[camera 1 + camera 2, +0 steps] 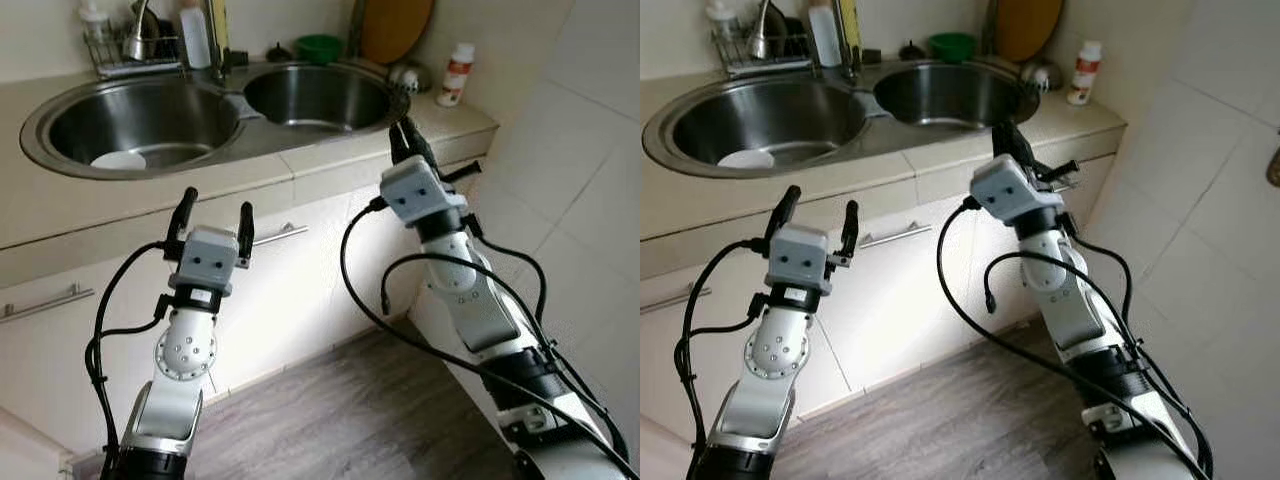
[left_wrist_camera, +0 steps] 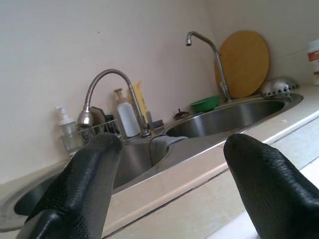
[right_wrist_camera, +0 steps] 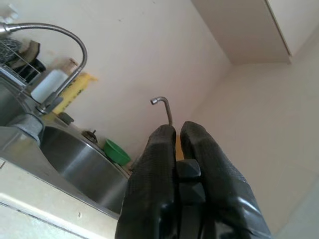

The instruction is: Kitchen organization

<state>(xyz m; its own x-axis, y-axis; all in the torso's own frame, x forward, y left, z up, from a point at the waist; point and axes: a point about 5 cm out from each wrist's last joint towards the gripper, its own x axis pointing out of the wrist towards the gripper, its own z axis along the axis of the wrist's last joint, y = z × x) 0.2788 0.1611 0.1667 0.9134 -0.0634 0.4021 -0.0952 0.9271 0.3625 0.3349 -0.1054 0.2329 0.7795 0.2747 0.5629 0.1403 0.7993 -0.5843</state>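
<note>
Table point(image 1: 330, 160) runs across the far side of the view, a pale stone top over white cabinet doors, with a double steel sink point(image 1: 60, 125) sunk into it. Both arms are raised in front of its near edge. The left gripper point(image 1: 214, 207) hovers just below the edge, under the left bowl, its fingers spread wide and holding nothing. The right gripper point(image 1: 407, 137) reaches higher, up against the edge by the right bowl, its fingers pressed together with nothing between them.

Nothing is named by the task, so I can only judge what wants tidying. A white plate point(image 1: 118, 160) lies flat in the bottom of the left bowl, beyond and above the left gripper and a little to its left; that arm looks much the nearer to it. A round wooden board point(image 1: 397, 27) leans upright against the far wall behind the right bowl. A dish rack point(image 1: 130, 48) with a bottle point(image 1: 195, 38) stands at the far left, next to the tap point(image 2: 107, 82). A green bowl point(image 1: 319, 46) sits behind the right bowl, and a small white bottle with a red label point(image 1: 456, 74) stands upright at the far right, past the right gripper.

To reach the plate, the left arm would probably have to lift over the rim and then go down into the bowl.
</note>
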